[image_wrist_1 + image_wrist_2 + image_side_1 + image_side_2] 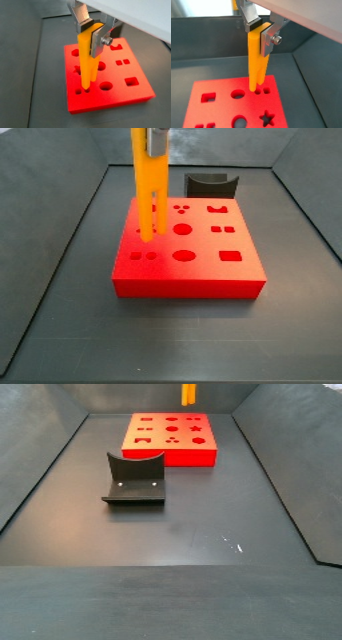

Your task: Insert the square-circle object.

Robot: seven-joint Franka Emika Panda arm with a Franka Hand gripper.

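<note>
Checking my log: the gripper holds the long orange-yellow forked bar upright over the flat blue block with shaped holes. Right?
Not quite: the flat block with shaped holes is red, as a side view shows. The rest stands: the gripper holds the long orange-yellow forked bar upright over it.

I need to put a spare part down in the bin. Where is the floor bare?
Bare: the wide floor in front of the dark curved piece, out to both walls. Crowded: the red block at the back, where the gripper holds the square-circle object over it.
</note>
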